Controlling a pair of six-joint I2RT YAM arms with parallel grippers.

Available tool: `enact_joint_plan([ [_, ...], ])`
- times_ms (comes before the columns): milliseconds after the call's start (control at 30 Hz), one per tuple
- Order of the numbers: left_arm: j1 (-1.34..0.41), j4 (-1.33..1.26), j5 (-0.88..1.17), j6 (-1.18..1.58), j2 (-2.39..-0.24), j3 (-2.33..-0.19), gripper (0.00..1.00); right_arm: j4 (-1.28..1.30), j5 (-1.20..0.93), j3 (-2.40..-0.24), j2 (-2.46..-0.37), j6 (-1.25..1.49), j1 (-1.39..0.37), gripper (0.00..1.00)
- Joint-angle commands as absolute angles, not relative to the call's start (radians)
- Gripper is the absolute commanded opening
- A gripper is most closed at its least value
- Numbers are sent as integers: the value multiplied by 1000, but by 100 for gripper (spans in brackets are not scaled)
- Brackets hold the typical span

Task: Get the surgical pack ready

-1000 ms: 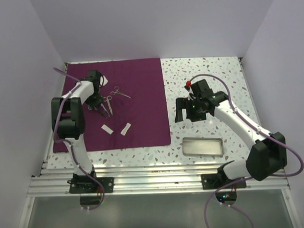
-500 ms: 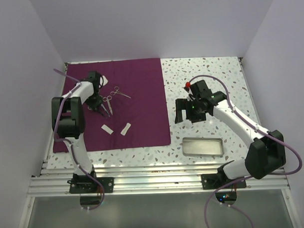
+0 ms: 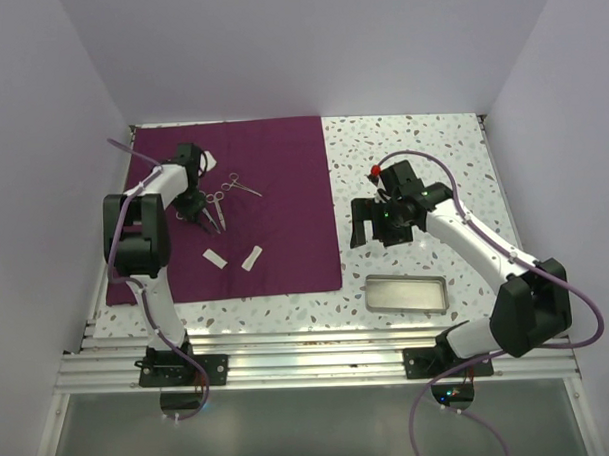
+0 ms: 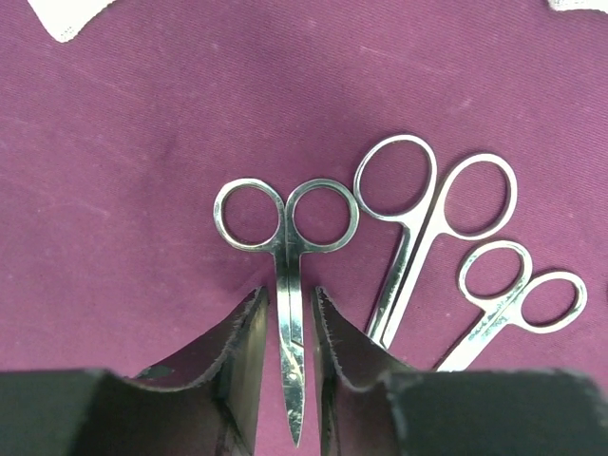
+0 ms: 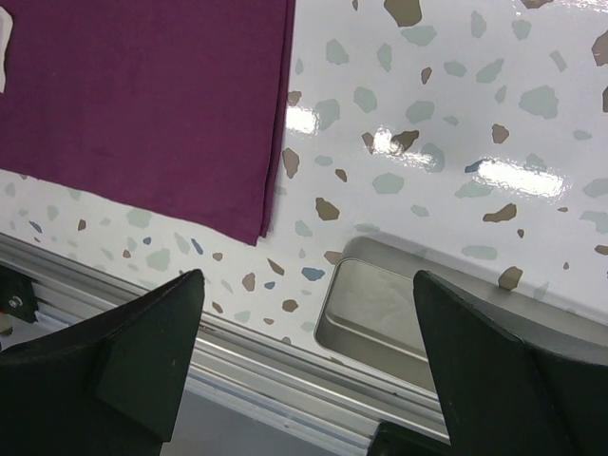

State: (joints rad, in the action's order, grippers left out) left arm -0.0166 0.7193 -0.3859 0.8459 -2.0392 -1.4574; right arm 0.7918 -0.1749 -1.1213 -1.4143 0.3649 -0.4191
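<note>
— What sits closest to the arm bases?

— The shallow steel tray (image 3: 407, 292), empty on the speckled table (image 3: 422, 154), just off the plum cloth (image 3: 284, 219). The right gripper (image 5: 304, 285) hangs over the table just beyond it, jaws wide, holding nothing.

— And on the cloth?

— Two white gauze pads (image 3: 215, 258) lie nearest, side by side but apart. Beyond them the left gripper (image 4: 290, 296) is low over the small scissors (image 4: 288, 242), jaws narrow, one finger on each side of the blades. A sliver of cloth shows on either side of the steel, so the scissors read as not yet gripped. Whether the fingertips touch the fabric is hard to tell from the tight wrist view.

— How should that pick go?

— The fingers should meet the blades squarely, just below the pivot, so the scissors neither twist nor slide. The lift should go straight up: a larger ring-handled instrument (image 4: 404, 261) lies just beside one finger, with a third instrument (image 4: 484, 323) past it, and a sideways drag could hook a ring or bunch the cloth.

— Then?

— Likely the tray, well apart across the cloth, so a firm hold matters.
</note>
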Motion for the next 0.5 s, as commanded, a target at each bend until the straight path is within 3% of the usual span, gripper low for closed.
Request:
enact_joint_plan([
  [0, -5, 651, -373, 831, -2042, -1408, 28, 775, -175, -1120, -1416, 348, -422, 95],
  [200, -2, 605, -357, 815, -2033, -1358, 26, 779, -173, -1121, -1413, 348, -422, 95],
  [467, -2, 578, -334, 805, -2016, -1333, 12, 779, -173, -1123, -1413, 348, -423, 96],
])
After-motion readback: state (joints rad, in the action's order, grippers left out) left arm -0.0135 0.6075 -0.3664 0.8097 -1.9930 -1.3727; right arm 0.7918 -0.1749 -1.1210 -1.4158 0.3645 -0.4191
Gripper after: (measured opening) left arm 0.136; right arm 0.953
